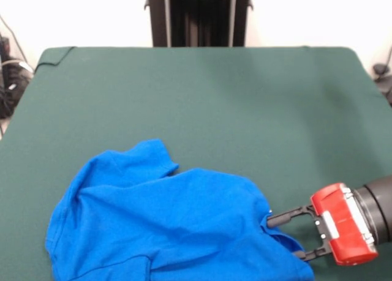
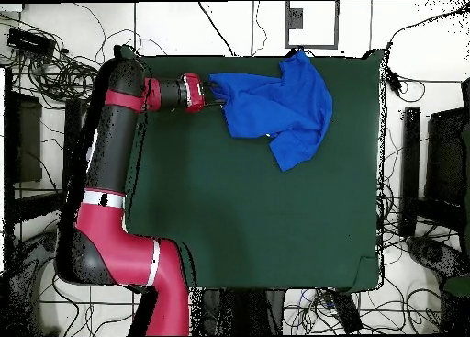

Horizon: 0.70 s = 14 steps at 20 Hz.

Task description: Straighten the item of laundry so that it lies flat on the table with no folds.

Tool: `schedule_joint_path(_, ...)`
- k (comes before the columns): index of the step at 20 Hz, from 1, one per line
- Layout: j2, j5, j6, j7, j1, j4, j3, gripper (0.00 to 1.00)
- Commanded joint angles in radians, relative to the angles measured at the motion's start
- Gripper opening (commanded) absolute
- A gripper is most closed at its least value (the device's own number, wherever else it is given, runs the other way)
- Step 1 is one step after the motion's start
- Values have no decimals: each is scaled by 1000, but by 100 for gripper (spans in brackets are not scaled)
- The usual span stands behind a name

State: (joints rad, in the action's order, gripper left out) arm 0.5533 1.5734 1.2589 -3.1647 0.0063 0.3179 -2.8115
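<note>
At the lower right of the front view the gripper [image 1: 283, 236] lies low over the table, its red body to the right and its two black fingers [image 1: 293, 215] reaching left into the edge of the blue T-shirt [image 1: 171, 226]. The fingers stand almost fully apart, with a gathered fold of the shirt's edge between them; whether they actually pinch the cloth cannot be told. The shirt lies crumpled across the lower left and lower middle of that view, plain blue side up, with creases running through it and one sleeve lobe pointing toward the upper right. Beyond it the dark green table [image 1: 202, 97] stretches bare to its far edge.

From overhead the gripper [image 2: 214, 93] meets the shirt [image 2: 280, 108] near the table's [image 2: 257, 223] upper edge, the red and black arm [image 2: 110, 168] running along the left side.
</note>
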Motion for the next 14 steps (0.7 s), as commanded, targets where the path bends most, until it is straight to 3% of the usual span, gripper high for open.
schedule_joint_path(1,-7,-2,-13,288,-38,-35,-87,100)
schedule_joint_path(14,24,1,-122,271,-76,-24,-101,100)
